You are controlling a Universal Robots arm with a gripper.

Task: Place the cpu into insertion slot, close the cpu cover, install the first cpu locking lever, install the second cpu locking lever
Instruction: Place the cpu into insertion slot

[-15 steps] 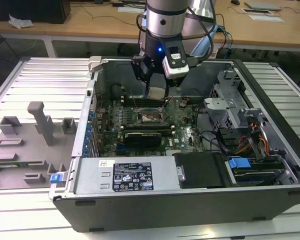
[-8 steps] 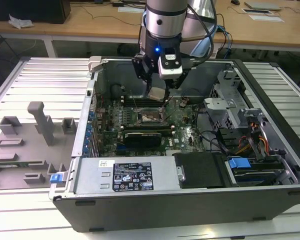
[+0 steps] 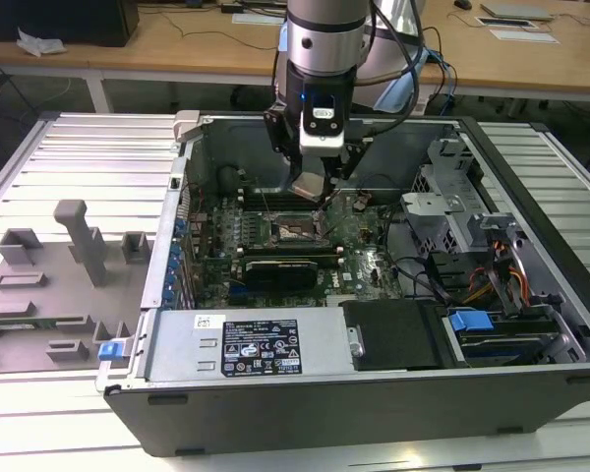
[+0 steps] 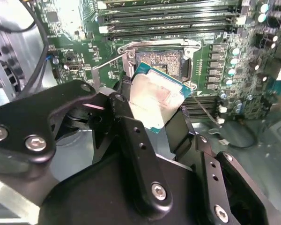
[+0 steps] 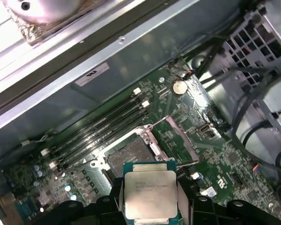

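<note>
Black jointed links of the gripper (image 4: 152,110) crowd the front of both wrist views, and its two fingers (image 4: 124,112) are clenched on opposite edges of the cpu (image 5: 150,193) — a small flat square chip with a tan-silver metal lid on a green-rimmed base. The chip hangs tilted between the fingertips, in the air, touching nothing else.

Just beyond and below the fingertips lies the insertion slot (image 5: 131,157), a square black socket with a metal rim set in the green motherboard (image 5: 210,154). It is uncovered, and apart from the chip.

By my judgement the chip is light, thin and stiff, with a smooth lid that could slip under a loose pinch. Its underside contacts and the socket's pins are likely fragile, so the bare side edges — where the fingers sit now — seem the right hold.

Several lines of print cross the chip's lid, but I cannot make them out. A white sticker (image 5: 91,74) on the grey case wall and a black-and-white label (image 3: 261,346) on the silver box inside the case also carry writing I cannot read.
</note>
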